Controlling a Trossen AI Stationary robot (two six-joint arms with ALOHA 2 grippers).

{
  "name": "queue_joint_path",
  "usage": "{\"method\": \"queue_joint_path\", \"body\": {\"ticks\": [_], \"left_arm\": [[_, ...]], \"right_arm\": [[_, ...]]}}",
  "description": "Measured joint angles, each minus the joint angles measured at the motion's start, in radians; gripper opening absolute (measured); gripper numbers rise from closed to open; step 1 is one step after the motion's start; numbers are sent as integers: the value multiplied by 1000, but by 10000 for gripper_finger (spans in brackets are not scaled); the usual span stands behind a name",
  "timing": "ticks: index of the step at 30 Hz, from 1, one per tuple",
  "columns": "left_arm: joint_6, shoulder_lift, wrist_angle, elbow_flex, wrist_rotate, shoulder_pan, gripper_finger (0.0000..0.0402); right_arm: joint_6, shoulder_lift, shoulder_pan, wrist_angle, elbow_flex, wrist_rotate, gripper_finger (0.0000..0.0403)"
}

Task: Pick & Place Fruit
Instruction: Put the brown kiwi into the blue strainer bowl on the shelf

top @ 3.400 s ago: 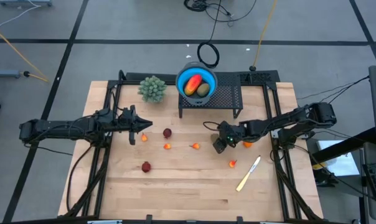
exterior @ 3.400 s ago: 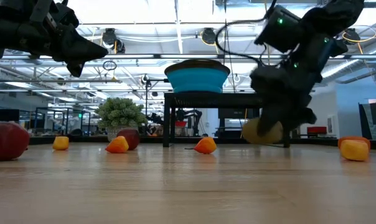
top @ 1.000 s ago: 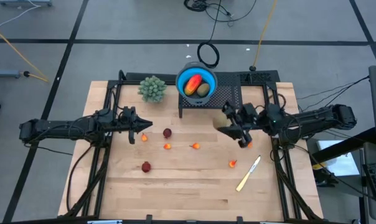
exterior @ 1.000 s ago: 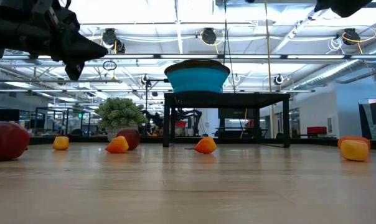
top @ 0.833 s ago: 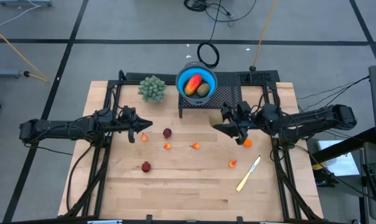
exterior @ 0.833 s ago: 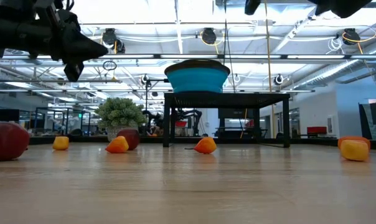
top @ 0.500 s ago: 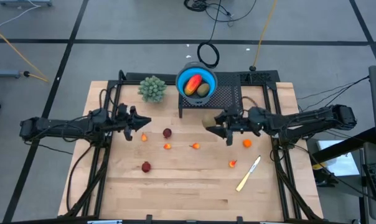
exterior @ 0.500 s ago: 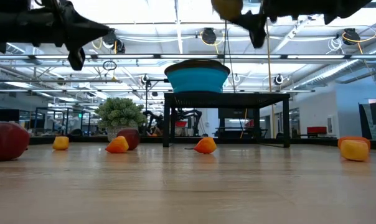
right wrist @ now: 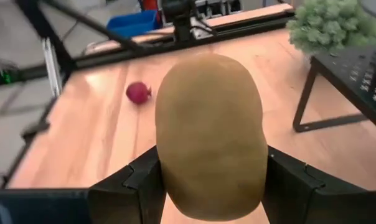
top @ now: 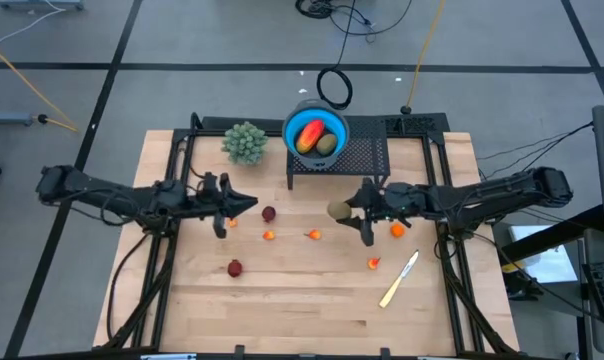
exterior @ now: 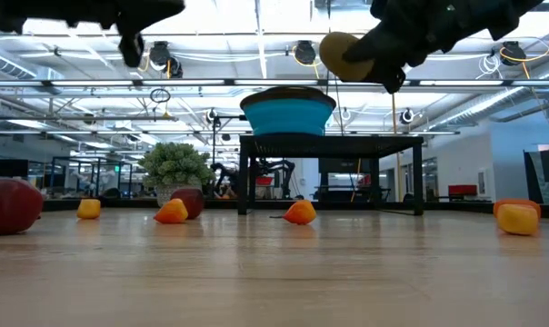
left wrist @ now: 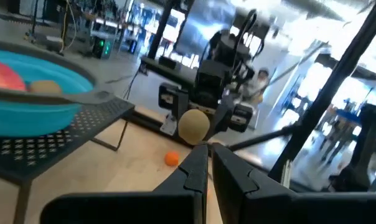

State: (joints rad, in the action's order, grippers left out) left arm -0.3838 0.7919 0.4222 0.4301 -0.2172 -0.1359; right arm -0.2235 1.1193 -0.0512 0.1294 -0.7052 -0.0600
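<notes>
A: What's the right gripper (top: 348, 211) got?
B: A brown-olive oval (right wrist: 211, 134), pinched between its two fingers (right wrist: 127, 185), jaws spread wide around it. In the high view it sits right of centre, just below the black stand (top: 362, 158), the oval (top: 338, 210) at its tip.

A: And the left gripper (top: 238, 204)?
B: Jaws pressed together, holding nothing — its wrist view shows the two fingers (left wrist: 194, 171) nearly touching. It's left of centre in the high view, above a tiny orange bit (top: 232, 222).

A: Does the low view add anything?
B: It shows the oval (exterior: 344, 56) carried high off the table, upper right of the frame, above the level of the blue bowl (exterior: 287, 112). The high view shows the bowl's (top: 291, 127) contents instead — a red-yellow oblong (top: 309, 136) and another oval (top: 327, 144).

A: The rest of the fruit?
B: On the wood: dark red balls (top: 269, 213) (top: 234, 267) and orange bits (top: 313, 235) (top: 373, 263) (top: 397, 230) across the middle.
</notes>
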Motion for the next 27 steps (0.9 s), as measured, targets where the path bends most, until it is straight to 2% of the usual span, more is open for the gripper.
{"method": "queue_joint_path", "body": {"ticks": [5,12,20,27], "left_arm": [[13,154,-125,170,-2,-28,21],[-18,356,-293,392,-3,-44,21],[-168,550,-446,604,-3,-48,21],[-285,699,-500,778,-38,-71,21]], "right_arm": [[125,0,-42,-11,0,-54,199],[217,0,-79,-51,0,-129,199],[274,0,-117,-119,0,-208,199],[318,0,-165,-119,0,-290,199]]}}
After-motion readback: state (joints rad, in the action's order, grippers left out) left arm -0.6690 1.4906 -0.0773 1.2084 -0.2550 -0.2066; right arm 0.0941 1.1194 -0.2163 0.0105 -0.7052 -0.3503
